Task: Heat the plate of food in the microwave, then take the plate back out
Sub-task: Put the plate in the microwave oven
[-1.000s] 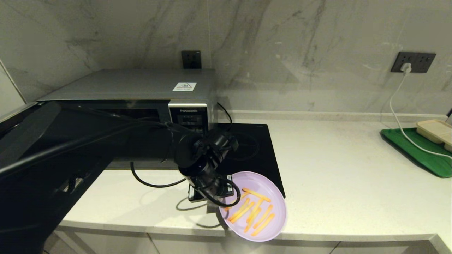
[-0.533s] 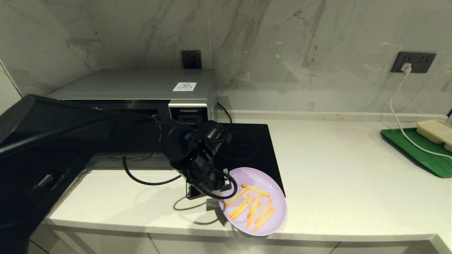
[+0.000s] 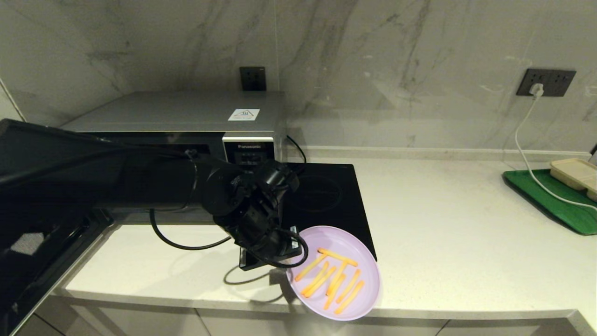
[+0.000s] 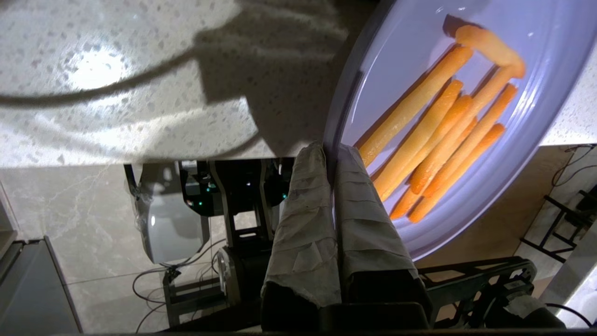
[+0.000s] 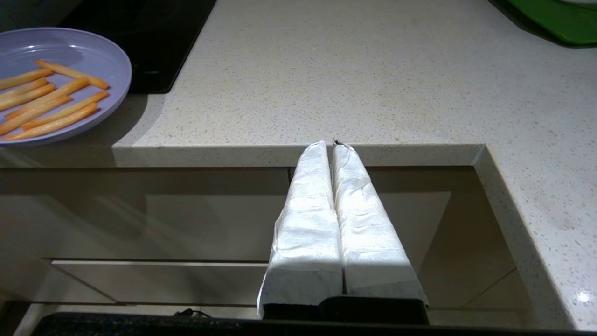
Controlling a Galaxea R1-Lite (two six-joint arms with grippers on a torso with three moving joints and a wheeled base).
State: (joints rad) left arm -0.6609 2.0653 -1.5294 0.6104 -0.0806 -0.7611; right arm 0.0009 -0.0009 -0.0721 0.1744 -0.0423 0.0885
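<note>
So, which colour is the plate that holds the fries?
The plate is lilac-purple, and the fries are orange-yellow; the head view shows it best.

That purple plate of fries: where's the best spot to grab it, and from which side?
By its raised rim, from the microwave side. The plate of food is shallow and flat, so only the thin rim fits between fingers, and part of it juts past the counter edge. The left gripper is shut on that rim, one finger outside and one inside, clear of the fries.
</note>
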